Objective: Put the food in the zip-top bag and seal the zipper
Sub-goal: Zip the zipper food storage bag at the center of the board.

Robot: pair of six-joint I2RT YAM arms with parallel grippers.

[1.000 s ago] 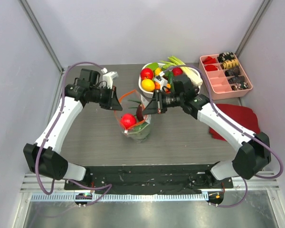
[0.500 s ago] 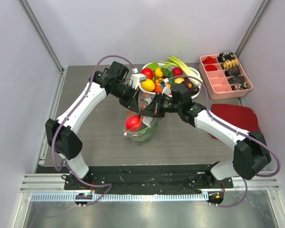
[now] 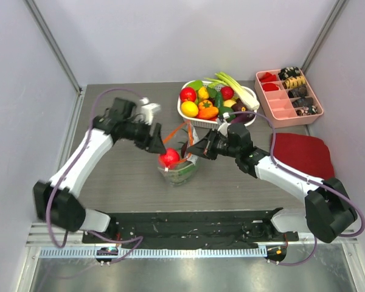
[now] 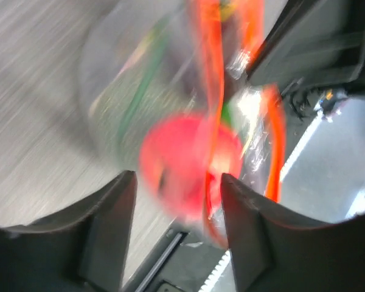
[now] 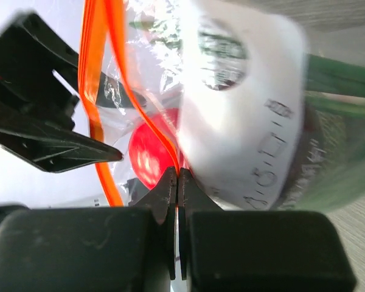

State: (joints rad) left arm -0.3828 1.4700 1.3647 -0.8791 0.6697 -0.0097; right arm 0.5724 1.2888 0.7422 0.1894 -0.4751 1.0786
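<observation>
Pinching the zipper (image 5: 94,73), the right hand (image 5: 177,176) should hold the zip-top bag (image 3: 181,170) mouth taut; the left hand (image 4: 176,177) gapes, empty.

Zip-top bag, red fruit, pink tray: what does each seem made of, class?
Zip-top bag: thin clear plastic film, glossy; it crinkles and glints. Red fruit: probably smooth moulded plastic, given its shiny highlight. Pink tray: likely rigid matte plastic, with even moulded dividers.

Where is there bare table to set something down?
Bare table lies near-left, between the left arm and zip-top bag, and near-right, in front of the right arm. Crowded: far right, with white bowl, pink tray, red cloth.
</observation>
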